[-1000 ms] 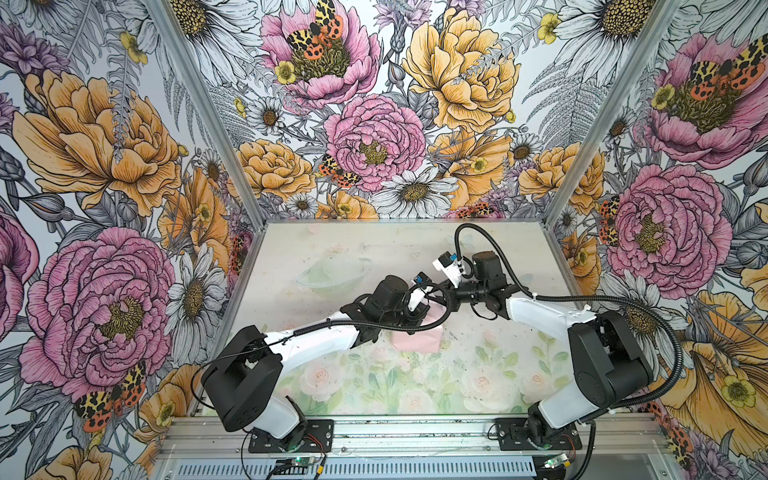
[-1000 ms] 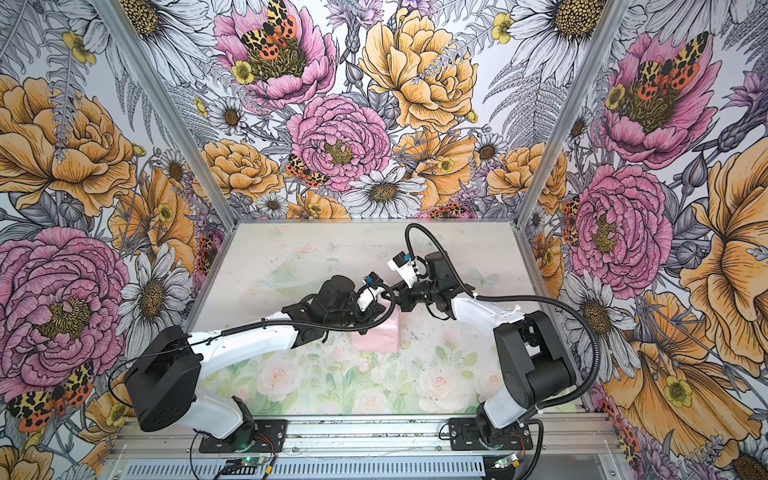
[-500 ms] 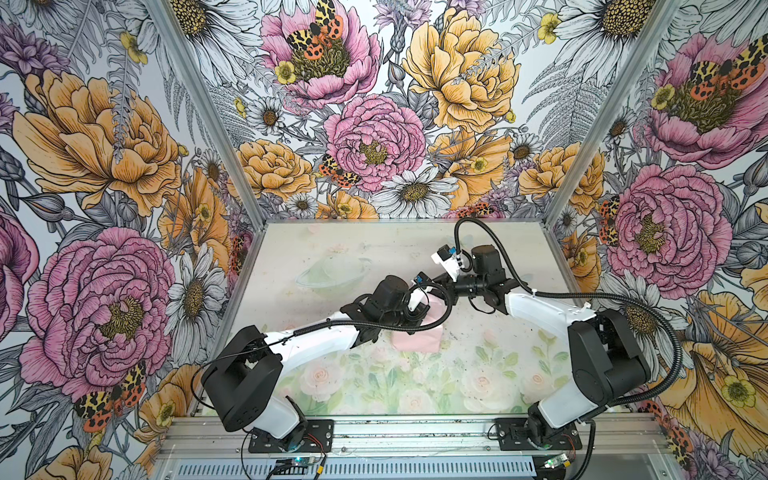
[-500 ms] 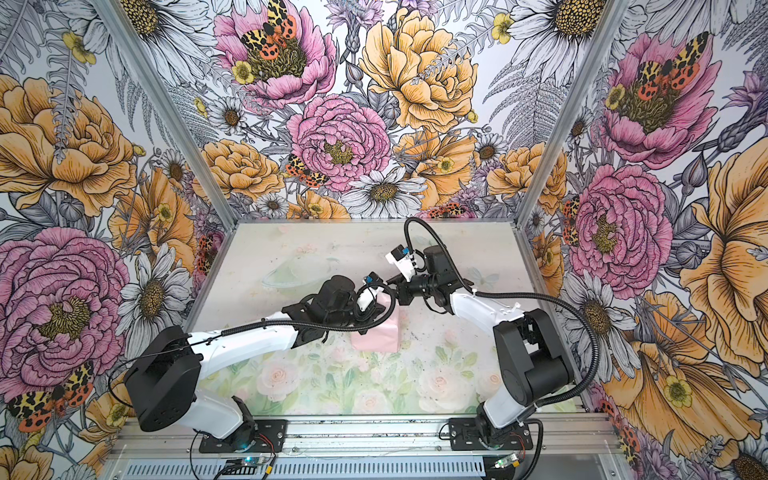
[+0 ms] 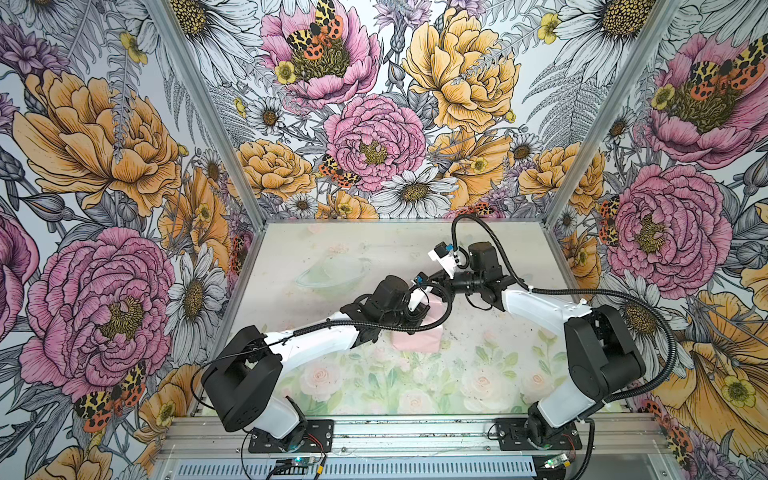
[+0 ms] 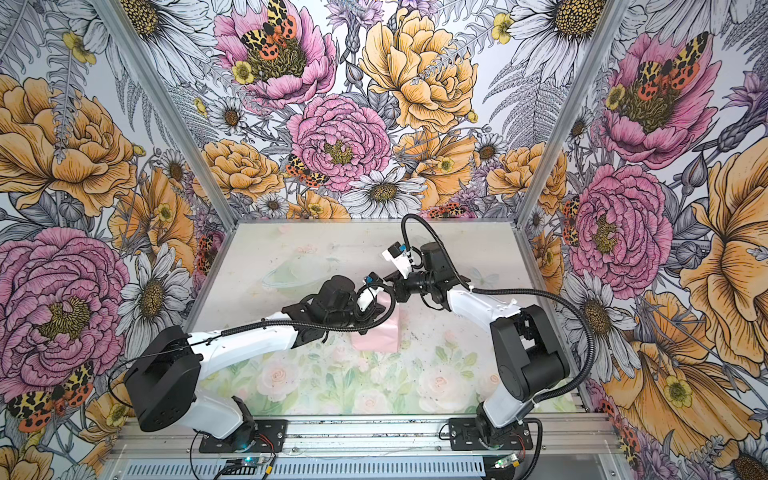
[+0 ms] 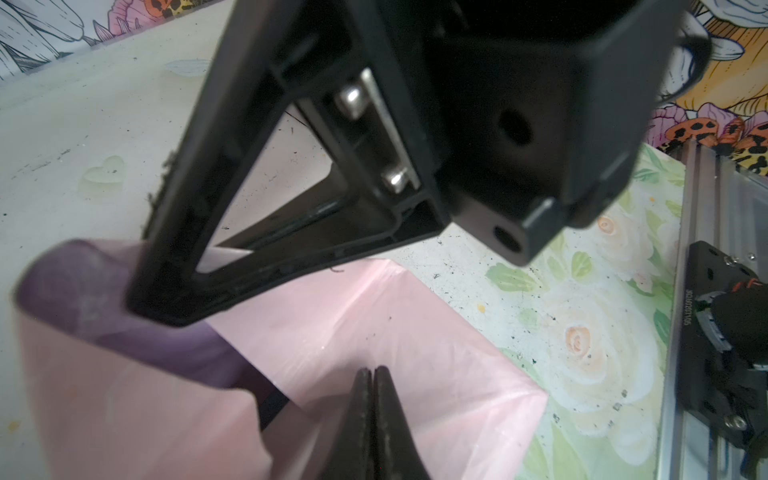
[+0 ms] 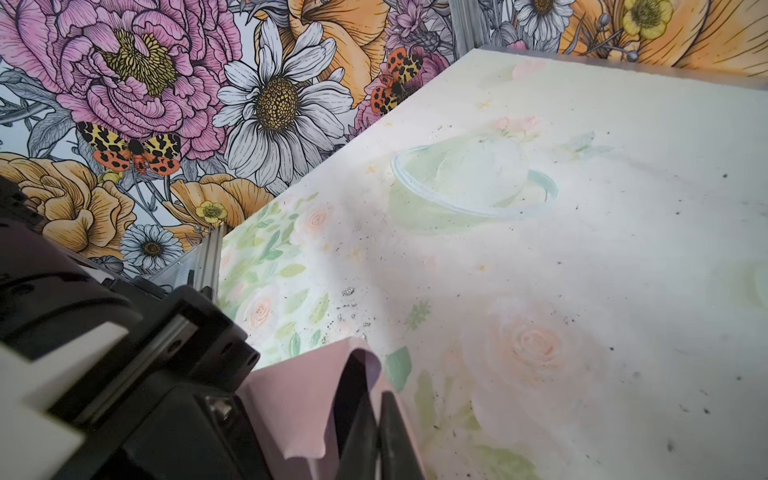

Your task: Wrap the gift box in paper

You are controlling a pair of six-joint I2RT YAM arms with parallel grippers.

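The paper [image 5: 415, 338] [image 6: 376, 332] lies folded, pale pink side out, into a squarish parcel at mid-table. The gift box is hidden inside it. Only a dark sliver [image 7: 272, 411] shows at the parcel's open far end, where the lilac inner face [image 7: 83, 286] curls up. My left gripper [image 7: 372, 370] [image 5: 419, 311] is shut, its tips pressing down on the pink top face. My right gripper [image 8: 378, 401] [image 6: 388, 287] reaches in from the far right to that open end. Its fingers stand almost together on the upright paper flap [image 8: 353, 353].
The floral printed mat [image 5: 478, 374] covers the table; its bowl and roses are only print. Flowered walls close three sides. An aluminium rail [image 5: 395, 436] with both arm bases runs along the front. The two wrists and the left arm's cable [image 5: 440, 316] crowd together over the parcel.
The right wrist has shifted slightly toward the back at the parcel's far end. The left arm and the parcel have stayed put.
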